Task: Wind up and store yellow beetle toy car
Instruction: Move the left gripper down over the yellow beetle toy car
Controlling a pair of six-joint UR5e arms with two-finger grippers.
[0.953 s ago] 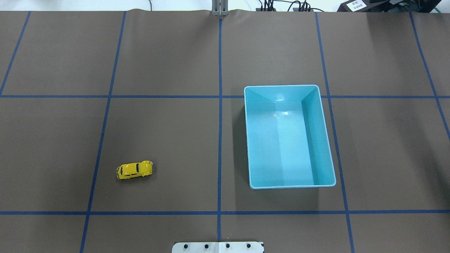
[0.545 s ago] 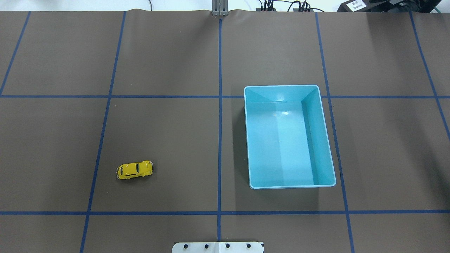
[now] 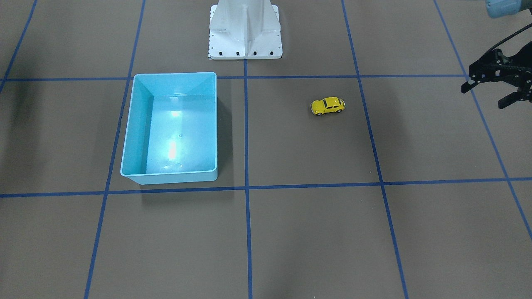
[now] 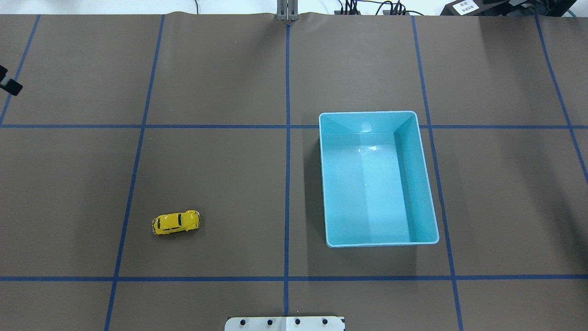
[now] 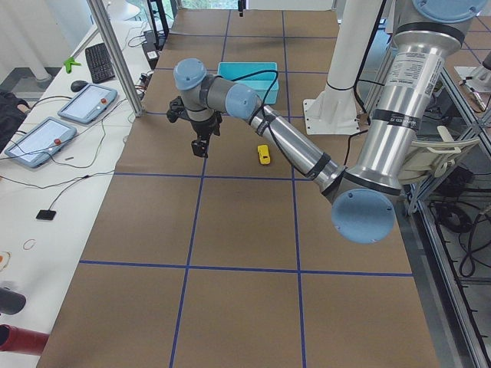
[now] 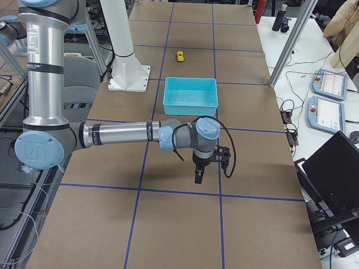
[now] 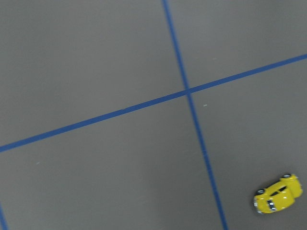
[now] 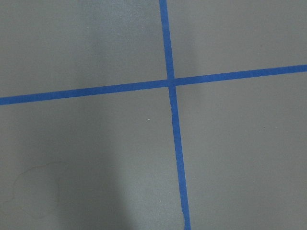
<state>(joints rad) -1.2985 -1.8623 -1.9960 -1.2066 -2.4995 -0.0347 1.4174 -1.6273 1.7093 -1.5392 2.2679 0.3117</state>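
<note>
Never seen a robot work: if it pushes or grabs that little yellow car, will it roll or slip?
It would probably roll if pushed: the yellow beetle toy car stands on its wheels on the flat table. Its rounded, glossy shell may slip in a pinch. Tiny beside the light blue bin, it is likely light and stiff.

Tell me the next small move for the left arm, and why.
Probably bring the left end effector across and down over the yellow beetle toy car. The car sits on the table, ungrasped; the end effector hangs open well off to its side, and the light blue bin is empty.
</note>
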